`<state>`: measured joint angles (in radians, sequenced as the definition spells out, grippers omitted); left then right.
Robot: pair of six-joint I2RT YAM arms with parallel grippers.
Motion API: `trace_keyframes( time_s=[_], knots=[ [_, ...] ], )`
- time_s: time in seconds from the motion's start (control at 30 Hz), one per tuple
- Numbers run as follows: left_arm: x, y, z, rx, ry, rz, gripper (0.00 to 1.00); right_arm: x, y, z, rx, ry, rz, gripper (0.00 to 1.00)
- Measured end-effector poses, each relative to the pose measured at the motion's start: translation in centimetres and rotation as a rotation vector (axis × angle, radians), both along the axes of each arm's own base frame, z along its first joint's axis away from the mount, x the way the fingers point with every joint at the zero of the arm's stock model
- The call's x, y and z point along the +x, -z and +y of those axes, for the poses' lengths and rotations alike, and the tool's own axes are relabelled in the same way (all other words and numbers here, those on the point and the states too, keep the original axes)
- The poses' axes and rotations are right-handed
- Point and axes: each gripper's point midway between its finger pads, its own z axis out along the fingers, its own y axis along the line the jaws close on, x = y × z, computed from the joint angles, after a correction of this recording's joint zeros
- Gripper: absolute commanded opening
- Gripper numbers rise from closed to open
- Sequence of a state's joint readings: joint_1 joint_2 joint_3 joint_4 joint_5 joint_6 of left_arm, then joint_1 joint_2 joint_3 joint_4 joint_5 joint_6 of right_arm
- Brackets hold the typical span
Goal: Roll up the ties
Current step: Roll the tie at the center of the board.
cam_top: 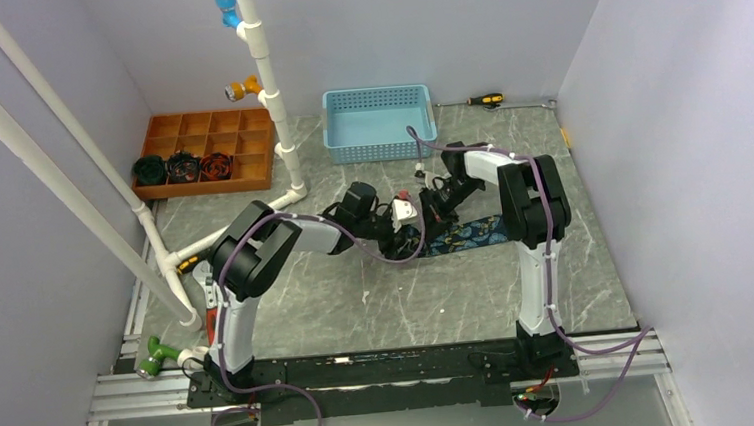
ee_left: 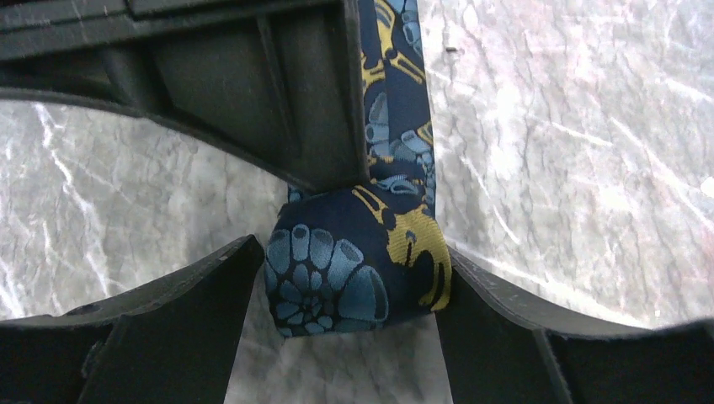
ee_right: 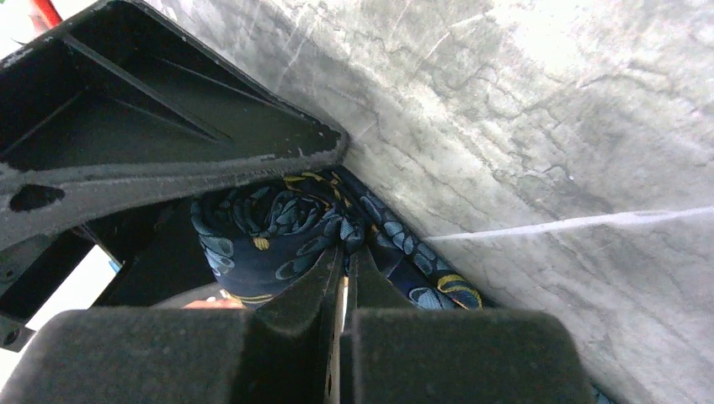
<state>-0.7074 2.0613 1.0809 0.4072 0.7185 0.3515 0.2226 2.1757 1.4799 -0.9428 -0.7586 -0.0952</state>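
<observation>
Has the rolled end of the tie between the open fingers of the left hand, with both inner edges touching the roll. Pinches a fold of the same roll with the right hand, drawn narrow. Leaves the unrolled length flat on the table, in front of the blue basket and trailing toward its right. Shows bare table along both long edges of the strip. Orange tray left of the basket, screwdriver right of it.
</observation>
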Motion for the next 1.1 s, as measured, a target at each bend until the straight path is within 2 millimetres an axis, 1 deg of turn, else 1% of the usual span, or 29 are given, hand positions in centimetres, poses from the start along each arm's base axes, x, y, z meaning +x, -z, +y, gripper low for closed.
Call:
trace_keyframes(
  time_s=[0.13, 0.23, 0.3, 0.4, 0.47, 0.53, 0.6, 0.63, 0.73, 0.77, 0.83, 0.9, 1.03, 1.1],
  knots=[
    [0.1, -0.1, -1.3, -0.019, 0.002, 0.017, 0.78, 0.0, 0.2, -0.2, -0.016, -0.015, -0.017, 0.0],
    [-0.2, -0.2, -2.3, -0.035, 0.0, 0.04, 0.75, -0.1, 0.2, -0.2, -0.023, -0.023, -0.038, 0.0],
    [-0.4, -0.3, -2.8, -0.044, -0.004, 0.058, 0.66, -0.1, 0.1, -0.3, -0.03, -0.025, -0.053, 0.0],
    [-0.3, -0.2, -3.1, -0.047, -0.015, 0.075, 0.46, -0.1, 0.1, -0.3, -0.034, -0.03, -0.071, 0.0],
    [-0.3, -0.1, -3.1, -0.041, -0.016, 0.077, 0.39, -0.1, 0.1, -0.3, -0.03, -0.032, -0.077, 0.01],
    [-0.3, 0.0, -3.0, -0.033, -0.021, 0.064, 0.38, 0.0, 0.0, -0.5, -0.024, -0.027, -0.079, 0.14],
    [-0.3, 0.1, -2.8, -0.025, -0.02, 0.029, 0.39, 0.0, -0.2, -0.6, -0.011, -0.026, -0.074, 0.24],
    [-0.4, 0.1, -2.7, -0.018, -0.017, 0.004, 0.39, 0.0, -0.5, -0.7, -0.003, -0.024, -0.07, 0.33],
    [-0.6, 0.1, -2.6, 0.007, -0.005, -0.06, 0.4, 0.6, -1.6, -1.6, 0.029, -0.002, -0.066, 0.48],
    [-0.6, 0.2, -2.6, 0.015, 0.0, -0.075, 0.4, 0.9, -2.0, -2.0, 0.045, 0.009, -0.064, 0.52],
    [-0.7, 0.2, -2.7, 0.027, 0.008, -0.101, 0.41, 1.0, -2.8, -2.4, 0.085, 0.028, -0.051, 0.54],
    [-0.8, 0.2, -2.8, 0.039, 0.017, -0.121, 0.44, 0.6, -3.3, -2.5, 0.122, 0.045, -0.021, 0.54],
    [-0.8, 0.1, -2.8, 0.057, 0.027, -0.148, 0.47, -0.8, -3.8, -1.2, 0.168, 0.03, 0.029, 0.53],
    [-0.8, 0.2, -2.8, 0.062, 0.029, -0.15, 0.47, -1.3, -3.8, -0.3, 0.173, 0.006, 0.037, 0.49]
  ],
)
